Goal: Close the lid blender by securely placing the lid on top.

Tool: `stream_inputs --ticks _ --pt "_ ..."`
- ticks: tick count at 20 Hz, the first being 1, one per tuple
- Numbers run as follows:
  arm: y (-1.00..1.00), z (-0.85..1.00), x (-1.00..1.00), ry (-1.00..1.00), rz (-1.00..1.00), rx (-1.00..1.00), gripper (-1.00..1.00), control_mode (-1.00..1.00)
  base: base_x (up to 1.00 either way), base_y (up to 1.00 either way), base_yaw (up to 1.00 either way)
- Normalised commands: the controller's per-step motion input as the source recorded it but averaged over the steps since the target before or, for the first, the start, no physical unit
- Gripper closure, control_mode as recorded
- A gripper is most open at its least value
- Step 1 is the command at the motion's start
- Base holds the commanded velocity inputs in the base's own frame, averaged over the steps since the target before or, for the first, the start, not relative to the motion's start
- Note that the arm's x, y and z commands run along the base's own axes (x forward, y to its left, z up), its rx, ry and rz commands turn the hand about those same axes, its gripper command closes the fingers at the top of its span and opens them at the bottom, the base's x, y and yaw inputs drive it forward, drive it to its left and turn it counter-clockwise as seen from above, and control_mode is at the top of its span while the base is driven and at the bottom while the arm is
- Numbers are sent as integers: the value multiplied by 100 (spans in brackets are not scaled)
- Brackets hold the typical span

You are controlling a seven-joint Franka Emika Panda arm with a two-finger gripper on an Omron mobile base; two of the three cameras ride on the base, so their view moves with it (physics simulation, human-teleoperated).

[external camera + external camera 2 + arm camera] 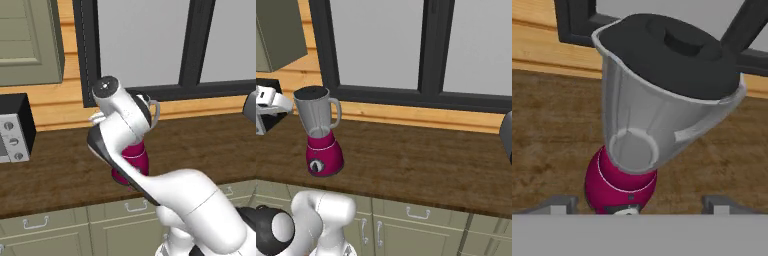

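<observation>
The blender (317,120) stands upright on the wooden counter, a clear grey jar on a magenta-red base (324,156) with a round dial. The black lid (672,52) sits on the jar's mouth and covers it, its raised knob on top; it is also the dark cap, the lid (311,92). My gripper (639,202) is open, its two fingertips (558,203) far apart with nothing between them, and it looks at the jar from above and to one side. My white hand (270,100) hangs in front of the jar, apart from it. My arm hides most of the blender (136,159) in the left base view.
A black-and-silver boxy appliance (14,131) with knobs stands at the counter's left end. A dark-framed window (428,50) runs behind the counter (421,160). A dark object (506,132) pokes in at the right edge. Cabinet drawers (416,215) line the front below.
</observation>
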Motion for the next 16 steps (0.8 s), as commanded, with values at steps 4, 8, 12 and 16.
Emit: stream_inputs --ticks 4,8,12,16 --pt "34 -97 -90 6 -1 -21 -100 -100 0 0 0" --pt "2 -7 -3 2 0 0 -100 -100 0 0 0" --pt "0 0 0 0 0 0 -100 -100 0 0 0" --pt "0 0 0 0 0 0 -100 -100 0 0 0"
